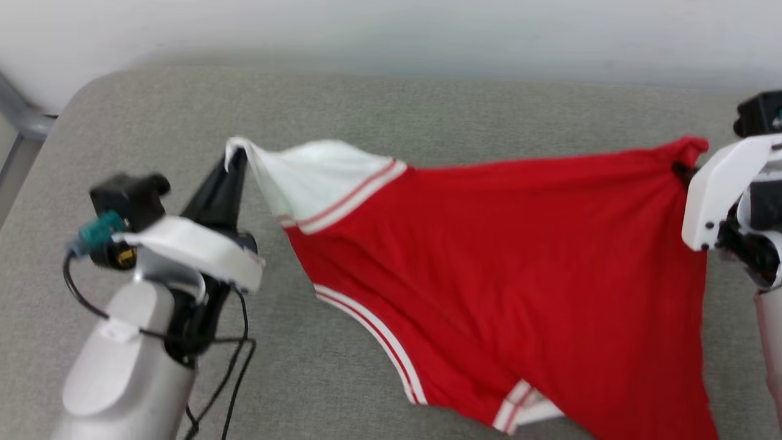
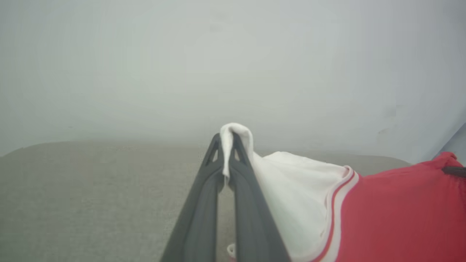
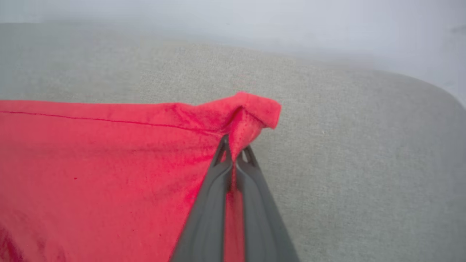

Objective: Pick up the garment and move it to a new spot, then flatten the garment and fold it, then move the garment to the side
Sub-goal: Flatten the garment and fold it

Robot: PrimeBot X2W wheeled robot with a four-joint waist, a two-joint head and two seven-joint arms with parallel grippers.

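Arms reach forward from both lower corners of the head view, forearms pale, fingers aimed up and inward toward each other. Left gripper [image 1: 235,162] is clamped on the tip of the white sleeve [image 1: 305,177], a fold of cloth poking out above its closed fingers. Right gripper [image 1: 681,168] is pinched tight on a bunched red hem corner [image 1: 689,148]. Between them the garment [image 1: 489,244] hangs stretched, its top edge nearly straight from one grip to the other, red body and striped trim sagging toward the near side and running off the bottom of the head view. It is held over a grey cushion [image 1: 427,104]. The cushion's far edge meets a pale wall [image 1: 366,24], and its far left corner is rounded, with a metal bar [image 1: 24,119] just beyond. Bare cushion lies beyond the taut top edge, to the left of the left arm and below the sleeve; a narrower strip shows past the right gripper. A black cable [image 1: 235,366] loops beside the left forearm.
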